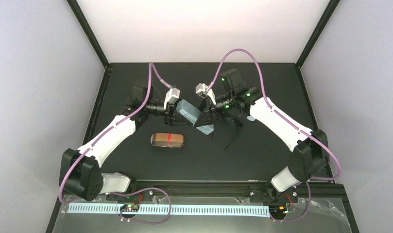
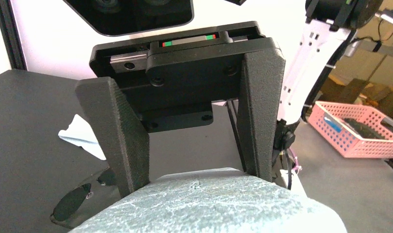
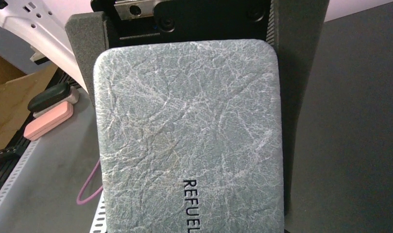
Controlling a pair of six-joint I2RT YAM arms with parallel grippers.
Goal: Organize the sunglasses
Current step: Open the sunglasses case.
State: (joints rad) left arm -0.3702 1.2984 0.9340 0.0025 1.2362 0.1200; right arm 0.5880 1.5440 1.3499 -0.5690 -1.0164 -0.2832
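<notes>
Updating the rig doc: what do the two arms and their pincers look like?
Both the left arm and right arm have white shells, black joints and a mauve cable running to the wrist. The left pincer and right pincer have matt black, rough-textured wedge fingers; green lights dot the right wrist.

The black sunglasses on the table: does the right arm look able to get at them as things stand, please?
Probably not yet: the right gripper is shut on the blue-grey case, which the left gripper also grips. Nothing covers the sunglasses.
</notes>
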